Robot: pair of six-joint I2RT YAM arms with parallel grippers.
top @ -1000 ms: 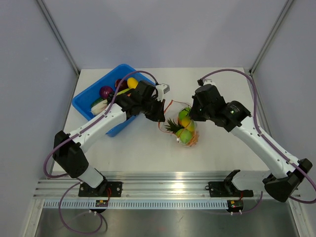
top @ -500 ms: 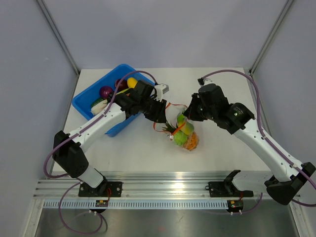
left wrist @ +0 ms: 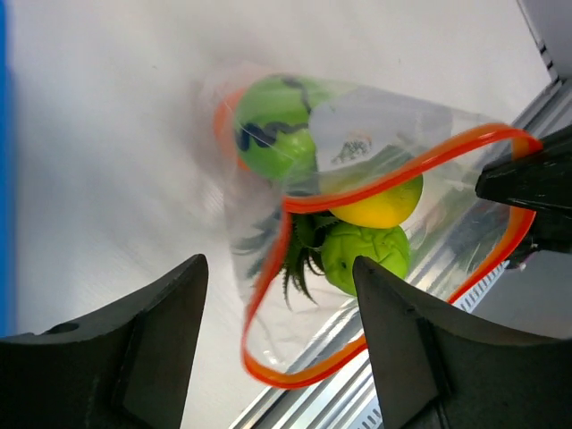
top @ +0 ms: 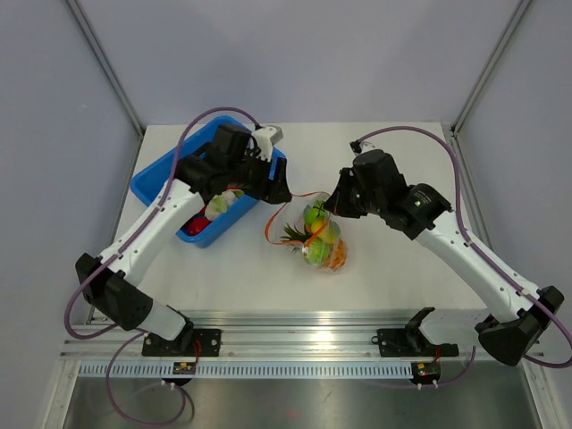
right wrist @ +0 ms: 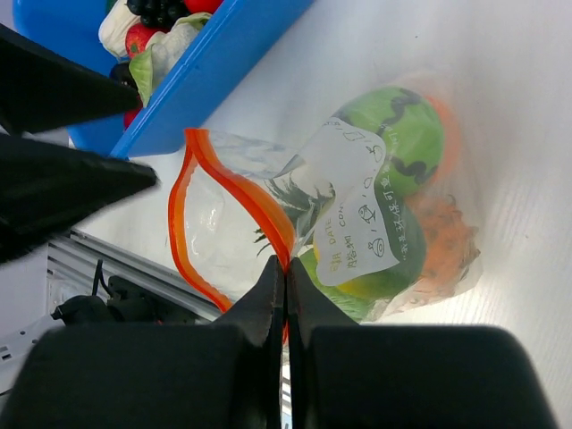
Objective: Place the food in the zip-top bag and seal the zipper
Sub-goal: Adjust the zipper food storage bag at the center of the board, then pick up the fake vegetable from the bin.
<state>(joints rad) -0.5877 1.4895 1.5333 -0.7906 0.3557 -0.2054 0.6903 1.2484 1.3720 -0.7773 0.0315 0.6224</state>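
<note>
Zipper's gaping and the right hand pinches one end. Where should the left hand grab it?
Probably the near end of the zipper, opposite the right hand, coming straight in from the left hand: both lips meet there, fitting its open jaws.

Clear, crinkly, glossy plastic zip-top bag (right wrist: 223, 223), smooth orange-red plastic zipper (right wrist: 176, 219), shiny plastic food (right wrist: 402, 134), matt white table (right wrist: 509, 98).

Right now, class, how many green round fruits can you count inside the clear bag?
2. One green fruit lies at the zip-top bag's closed end, beside the white label; the other sits nearer the zipper, beside the yellow lemon. More may be hidden behind them.
</note>
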